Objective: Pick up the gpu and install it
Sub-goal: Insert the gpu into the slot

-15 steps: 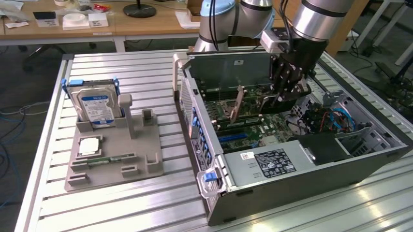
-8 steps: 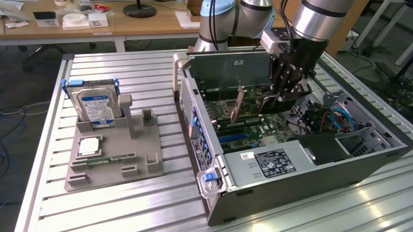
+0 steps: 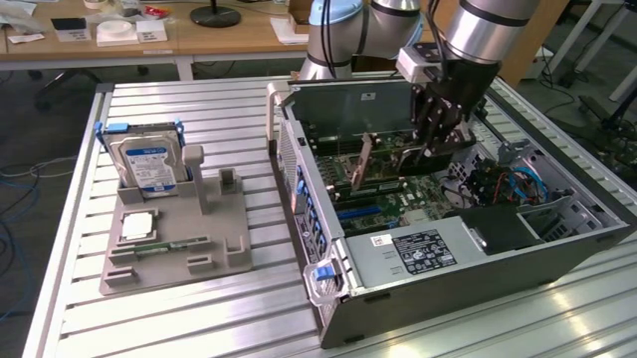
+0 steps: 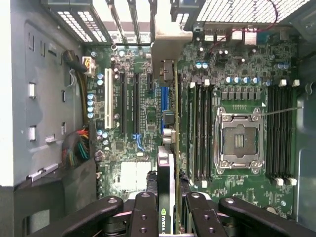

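the gpu [image 4: 166,170] is probably handling as a light, stiff, fragile board, best taken by its top edge, clear of the contacts. the gripper [image 4: 170,200] is clenching it there, jaws partly closed, holding it upright, edge-down, over the motherboard [image 4: 153,133] inside the open case [image 3: 448,283].

The arm [image 3: 488,30] angles down, its tool [image 3: 435,145] clamped.

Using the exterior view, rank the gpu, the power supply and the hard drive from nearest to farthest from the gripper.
1. gpu: clamped in the gripper, inside the case.
2. power supply: in the case's end toward the camera.
3. hard drive: upright in the grey holder, at the exterior view's left, outside the case.
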Motion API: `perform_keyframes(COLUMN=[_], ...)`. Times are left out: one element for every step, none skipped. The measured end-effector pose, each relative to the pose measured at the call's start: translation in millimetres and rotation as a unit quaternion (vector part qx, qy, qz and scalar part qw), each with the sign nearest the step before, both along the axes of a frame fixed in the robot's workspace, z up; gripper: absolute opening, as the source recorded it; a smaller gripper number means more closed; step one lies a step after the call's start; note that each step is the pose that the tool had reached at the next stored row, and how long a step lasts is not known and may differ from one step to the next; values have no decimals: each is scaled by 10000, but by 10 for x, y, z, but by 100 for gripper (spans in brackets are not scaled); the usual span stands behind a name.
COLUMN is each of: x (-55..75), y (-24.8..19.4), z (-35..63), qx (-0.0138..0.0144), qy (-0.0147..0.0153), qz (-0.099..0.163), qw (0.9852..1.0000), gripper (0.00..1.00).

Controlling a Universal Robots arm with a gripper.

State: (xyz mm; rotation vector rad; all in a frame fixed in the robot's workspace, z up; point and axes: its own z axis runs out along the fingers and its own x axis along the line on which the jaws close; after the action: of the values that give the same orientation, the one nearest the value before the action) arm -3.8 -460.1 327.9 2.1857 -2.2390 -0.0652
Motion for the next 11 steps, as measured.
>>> perform_keyframes(x=[-12, -26, -43, -60, -73, -81, -82, -82, -82, -82, -82], y=[0, 1, 1, 1, 2, 2, 2, 2, 2, 1, 2], z=[-3, -11, -22, -33, -43, -50, -49, -49, -50, -50, -60], qx=[0, 1, 0, 0, 0, 0, -1, -1, -1, -1, 1], qy=[0, 0, 0, 0, 0, 0, 0, 0, 0, 0, 0], qz=[0, 0, 0, 1, 1, 0, 0, 1, 1, 1, 1], qw=[10000, 10000, 10000, 10000, 10000, 10000, 10000, 10000, 10000, 10000, 10000], gripper=[26, 26, 26, 26, 26, 26, 26, 26, 26, 26, 26])
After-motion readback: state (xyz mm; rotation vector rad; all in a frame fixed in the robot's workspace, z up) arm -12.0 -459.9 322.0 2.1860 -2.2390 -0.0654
